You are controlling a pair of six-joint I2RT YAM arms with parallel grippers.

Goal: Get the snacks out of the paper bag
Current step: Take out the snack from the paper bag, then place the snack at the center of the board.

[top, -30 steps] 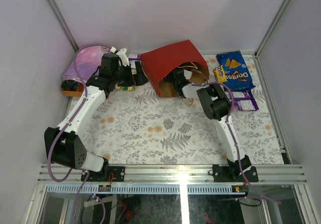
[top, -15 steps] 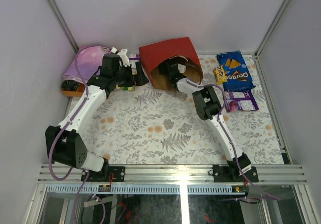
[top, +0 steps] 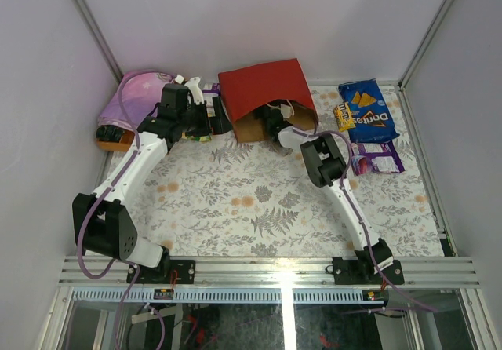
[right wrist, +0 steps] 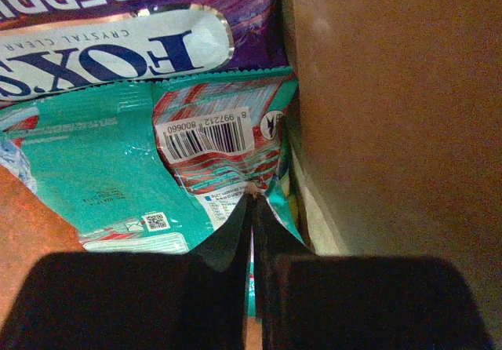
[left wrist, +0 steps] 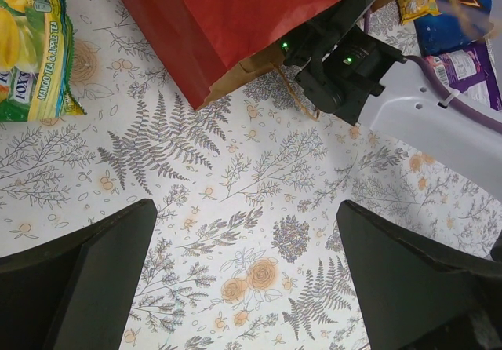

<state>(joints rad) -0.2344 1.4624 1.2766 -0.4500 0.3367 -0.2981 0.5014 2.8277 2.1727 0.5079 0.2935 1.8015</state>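
Floral tablecloth [top: 235, 201] bears Doritos bag [top: 367, 113], Fox's packet [left wrist: 31, 48].

Teal pkt [right wrist: 94, 162] in tipped red bag [top: 263, 87]

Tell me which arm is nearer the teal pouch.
Right. The right fingers are shut on the teal pouch inside the paper bag; the left fingers hover open outside it.
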